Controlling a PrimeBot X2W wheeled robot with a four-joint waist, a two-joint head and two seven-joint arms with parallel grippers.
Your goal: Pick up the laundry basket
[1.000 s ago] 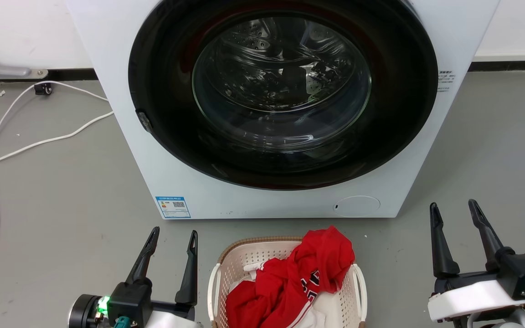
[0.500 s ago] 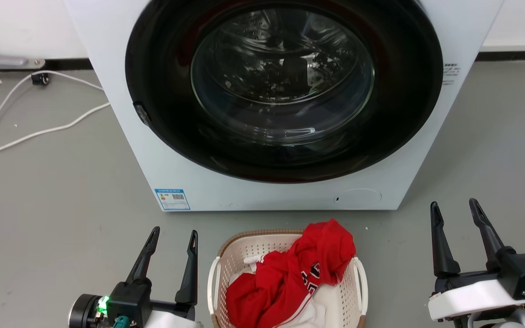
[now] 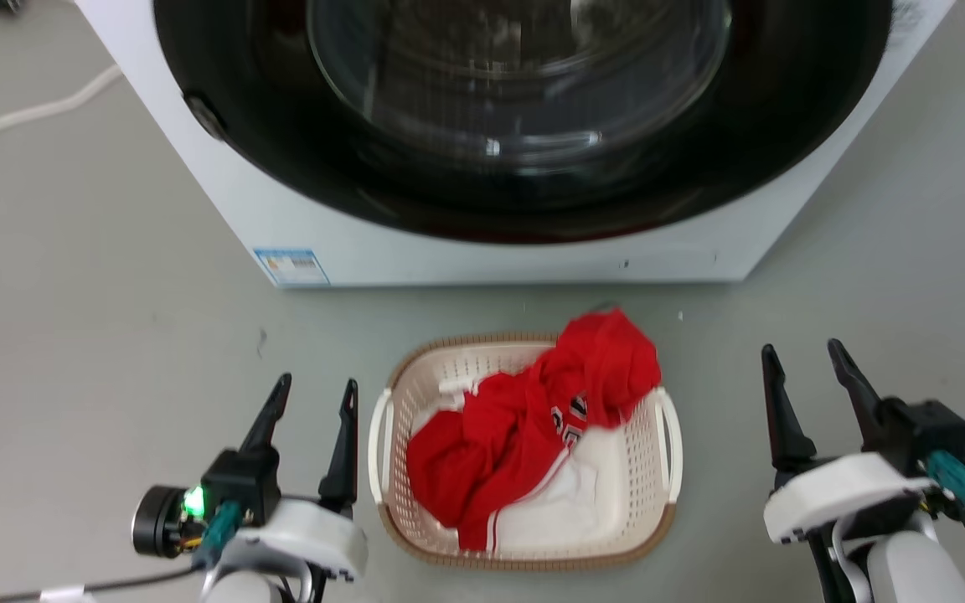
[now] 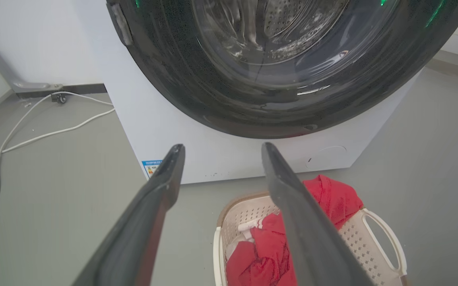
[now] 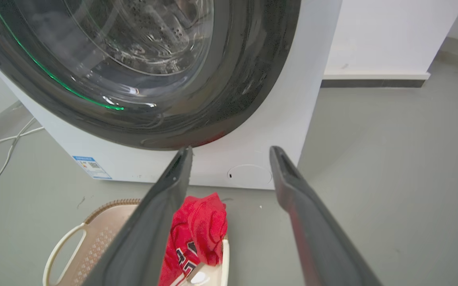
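Two grippers flank the laundry basket (image 3: pixel 647 469) in the head view. The left gripper (image 3: pixel 317 382) lies just beside the basket's left loop handle (image 3: pixel 375 444) without touching it. The right gripper (image 3: pixel 801 347) lies farther off, beyond the opposite handle. Each has its fingers spread, with nothing between them. The basket stands on the grey floor (image 3: pixel 114 352), directly before the white washing machine (image 3: pixel 466 255) with its round dark glass door. A red garment (image 3: pixel 524 419) is heaped in the basket and drapes over the far right corner of the brown rim, and a white cloth (image 3: pixel 570 502) lies under it. A blue label (image 3: pixel 291 266) marks the machine's lower left corner, and a white cable (image 3: pixel 30 113) runs across the floor at upper left. In the left wrist view, the left gripper (image 4: pixel 223 145) is spread and empty, its fingers aimed at the machine's lower front. The basket (image 4: pixel 356 234) sits at lower right, partly hidden by one finger, and its white handle (image 4: pixel 388 242) is in the clear. In the right wrist view, the right gripper (image 5: pixel 232 148) is likewise spread and empty. The basket (image 5: pixel 101 234) sits at lower left, partly behind one finger, with the red garment (image 5: pixel 201 222) hanging over its rim.
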